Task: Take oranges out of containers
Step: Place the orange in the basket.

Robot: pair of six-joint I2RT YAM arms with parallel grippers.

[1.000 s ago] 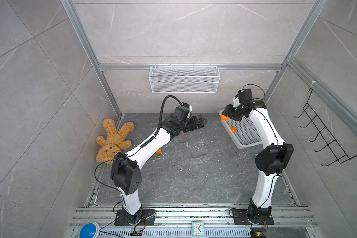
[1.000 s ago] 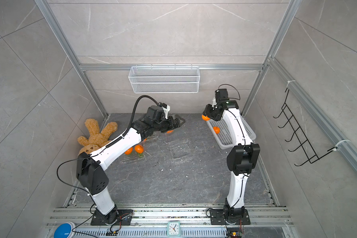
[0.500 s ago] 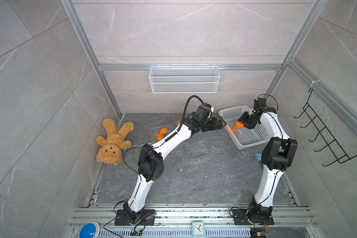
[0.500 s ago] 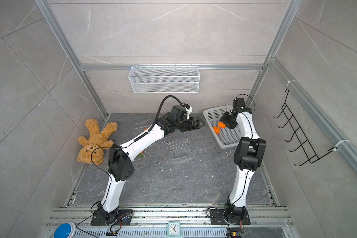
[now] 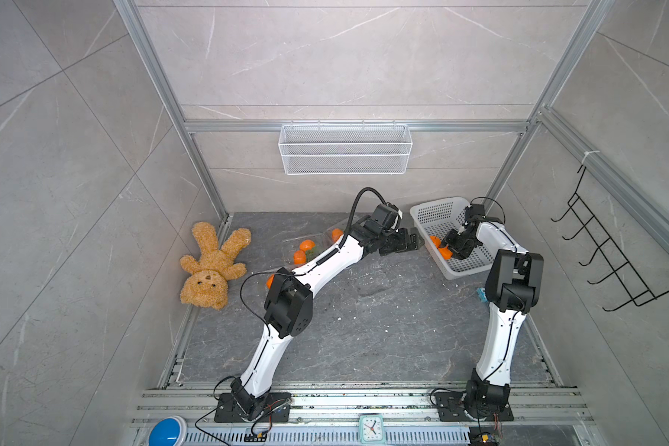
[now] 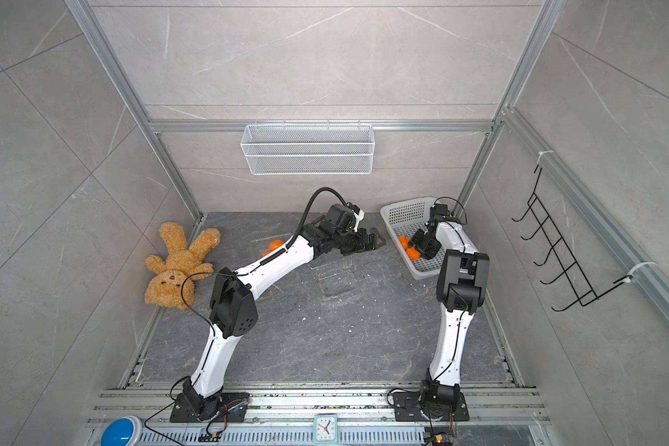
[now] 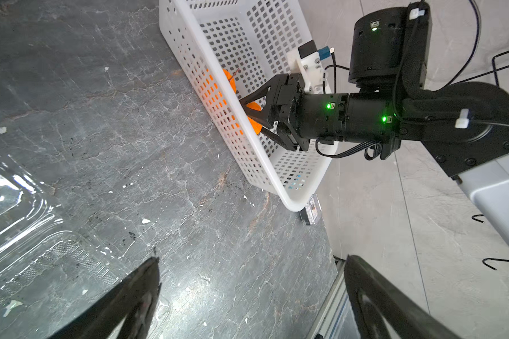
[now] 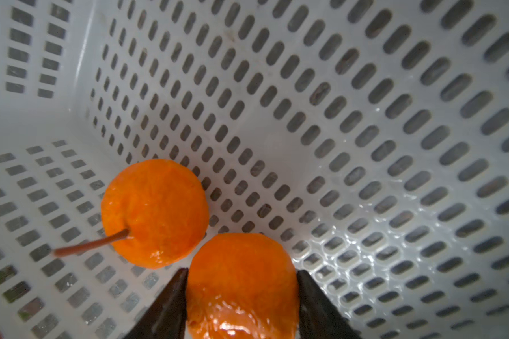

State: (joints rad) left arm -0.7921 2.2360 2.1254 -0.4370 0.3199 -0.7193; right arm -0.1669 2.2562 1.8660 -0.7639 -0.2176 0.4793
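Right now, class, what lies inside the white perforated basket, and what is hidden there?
Inside the basket: a stemmed orange and a second orange, clasped by the right pincer. In both top views the right arm covers part of its floor.

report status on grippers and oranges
Left gripper open, empty, near an empty clear container. Right gripper closed on an orange in the white basket, stemmed orange beside it. Other oranges not yet moved. Nothing blocking.

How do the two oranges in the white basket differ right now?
The stemmed orange lies free on the white basket's floor; the held orange sits between the right gripper's fingers. The stemmed orange shows a thin brown stem; the held orange shows none. Both are bright orange and about equal in size.
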